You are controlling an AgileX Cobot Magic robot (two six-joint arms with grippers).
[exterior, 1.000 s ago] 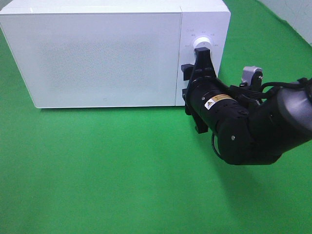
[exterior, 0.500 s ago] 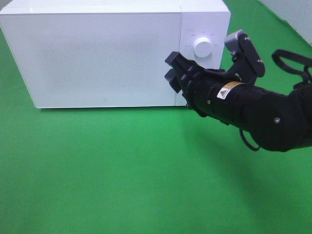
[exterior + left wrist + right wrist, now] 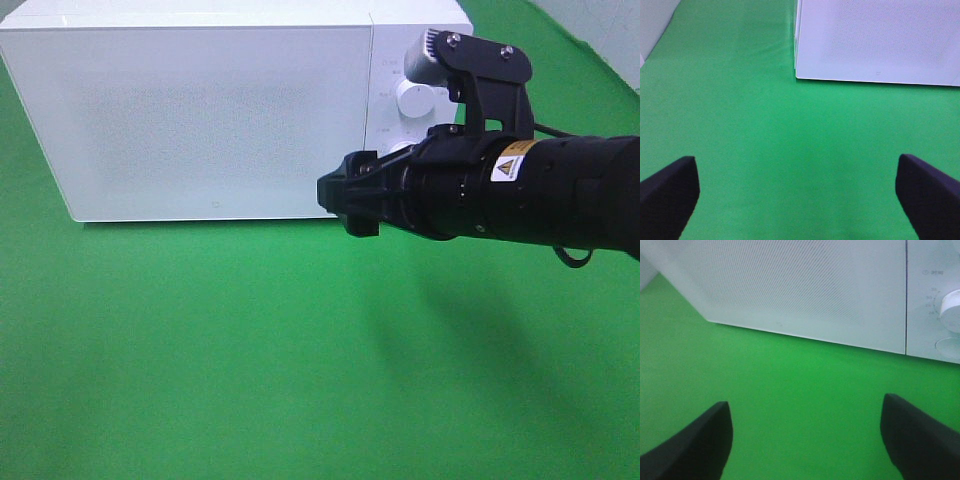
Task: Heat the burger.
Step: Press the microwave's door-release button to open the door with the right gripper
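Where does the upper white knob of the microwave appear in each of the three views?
Exterior high: the upper white knob sits right of the microwave door.
Left wrist: not in it.
Right wrist: the knob is cut off by the frame edge, beside the door.
Shared landmark: the microwave door's lower edge, seen in all three.

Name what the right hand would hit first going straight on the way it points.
Likely the green cloth just in front of the microwave door; the right hand aims low and slantwise at it, but depth is unclear.
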